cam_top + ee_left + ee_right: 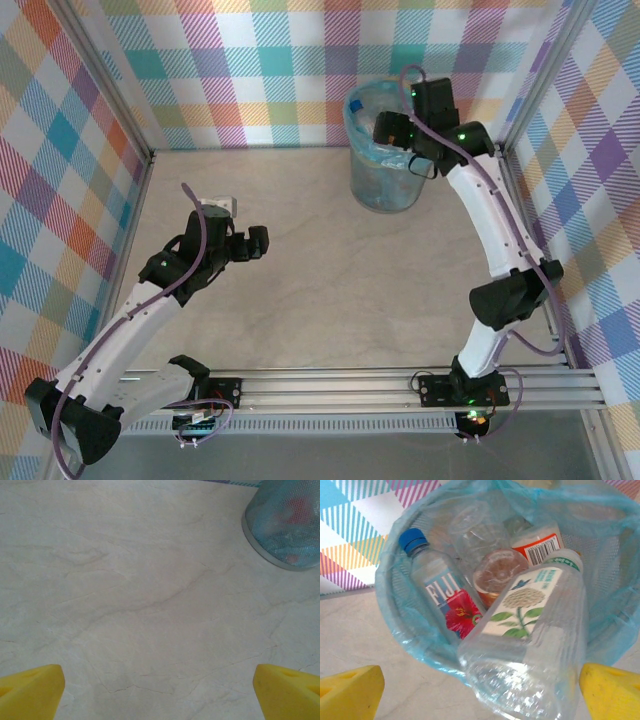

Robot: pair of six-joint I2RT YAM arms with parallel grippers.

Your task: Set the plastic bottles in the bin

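The bin (385,190) is a grey mesh basket lined with a light-blue bag (395,625), standing at the back right of the table. My right gripper (388,128) hangs over its rim, open. Between its yellow fingers (355,690) a clear plastic bottle with a flower label (535,630) points neck-down into the bin, its base towards the camera and a wide gap on its left side. Inside lie a blue-capped bottle (440,590), a brownish one (495,575) and a red-and-white labelled one (537,545). My left gripper (159,680) is open over bare table at mid-left (258,243).
Plaid walls (60,150) with aluminium posts enclose the pale marble-look table (300,280) on three sides. An aluminium rail (350,385) runs along the near edge. The bin (285,530) appears at the far right in the left wrist view.
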